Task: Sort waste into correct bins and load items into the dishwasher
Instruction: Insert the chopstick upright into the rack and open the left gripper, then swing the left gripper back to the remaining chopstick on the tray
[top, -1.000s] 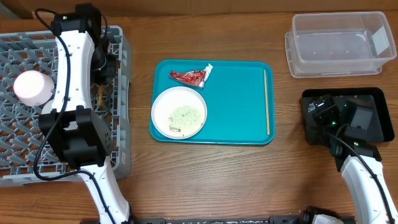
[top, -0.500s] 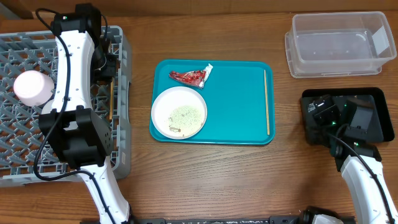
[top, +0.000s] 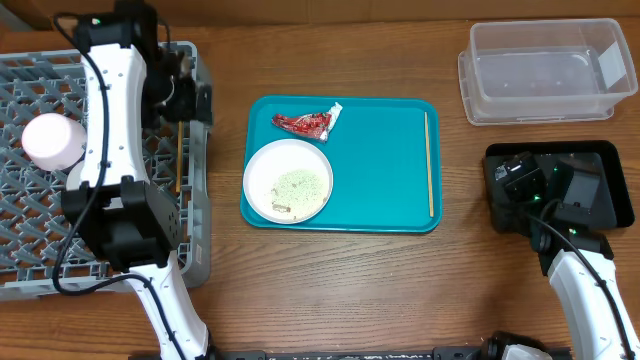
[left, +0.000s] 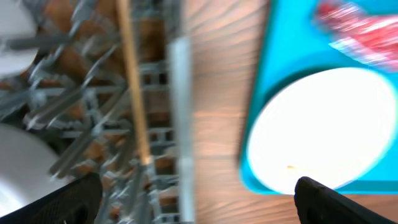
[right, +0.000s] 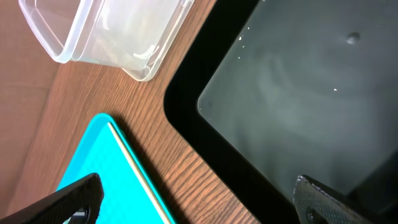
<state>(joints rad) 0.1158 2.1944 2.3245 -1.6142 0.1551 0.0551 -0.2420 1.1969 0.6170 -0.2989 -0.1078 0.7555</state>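
Overhead view: bright, even light and sharp focus, with only soft, short shadows on the wooden surface (top: 400, 290). Left wrist view: heavily motion-blurred, the white plate (left: 323, 130) washed out and the rack (left: 178, 93) smeared. Right wrist view: crisp, with a dull sheen on the black tray (right: 298, 93).

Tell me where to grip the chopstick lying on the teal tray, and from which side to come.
Grip the chopstick near its middle, coming straight down from above. It lies flat along the right rim of the teal tray, so a sideways approach would likely hit the rim. Close across its thin shaft; the rim-side finger has little room.
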